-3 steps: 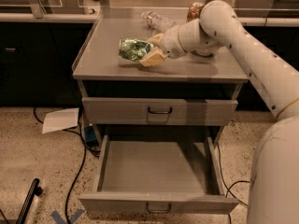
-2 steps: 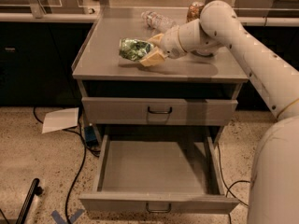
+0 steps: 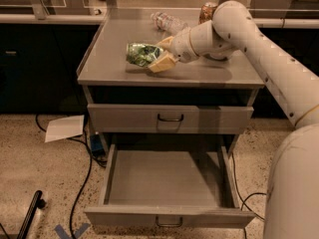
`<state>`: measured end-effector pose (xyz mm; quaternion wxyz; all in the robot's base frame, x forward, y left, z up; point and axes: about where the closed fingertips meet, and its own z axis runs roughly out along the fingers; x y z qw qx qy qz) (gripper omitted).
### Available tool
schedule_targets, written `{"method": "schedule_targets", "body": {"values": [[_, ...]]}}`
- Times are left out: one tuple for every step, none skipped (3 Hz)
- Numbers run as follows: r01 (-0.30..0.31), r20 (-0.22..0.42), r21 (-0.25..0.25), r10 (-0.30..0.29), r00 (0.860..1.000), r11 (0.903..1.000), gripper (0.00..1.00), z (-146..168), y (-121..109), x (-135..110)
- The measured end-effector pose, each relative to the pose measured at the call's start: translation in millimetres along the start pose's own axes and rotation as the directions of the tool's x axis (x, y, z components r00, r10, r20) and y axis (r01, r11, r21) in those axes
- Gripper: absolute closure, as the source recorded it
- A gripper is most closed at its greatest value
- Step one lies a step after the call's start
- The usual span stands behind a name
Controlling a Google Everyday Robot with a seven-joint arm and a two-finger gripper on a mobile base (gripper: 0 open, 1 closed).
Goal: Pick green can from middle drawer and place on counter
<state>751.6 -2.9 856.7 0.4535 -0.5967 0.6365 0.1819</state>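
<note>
The green can (image 3: pixel 140 54) lies on its side on the grey counter (image 3: pixel 114 36), left of centre. My gripper (image 3: pixel 156 57) reaches in from the right, just above the counter top. Its tan fingers (image 3: pixel 162 62) sit on either side of the can's right end, opening. The middle drawer (image 3: pixel 169 179) is pulled out below and its flat grey bottom is bare. The arm comes down from the upper right.
A clear plastic bottle (image 3: pixel 167 21) and a brown can (image 3: pixel 208 11) lie at the back of the counter. The top drawer (image 3: pixel 170 118) is closed. White paper (image 3: pixel 65 127), cables (image 3: pixel 82 183) and a black bar (image 3: pixel 29 214) lie on the floor at left.
</note>
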Motion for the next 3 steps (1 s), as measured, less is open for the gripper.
{"method": "schedule_targets", "body": {"values": [[0.0, 0.0, 0.0, 0.0, 1.0, 1.0, 0.11, 0.0, 0.0, 0.0], [0.0, 0.0, 0.0, 0.0, 1.0, 1.0, 0.0, 0.1, 0.0, 0.0], [0.0, 0.0, 0.0, 0.0, 1.0, 1.0, 0.0, 0.1, 0.0, 0.0]]}}
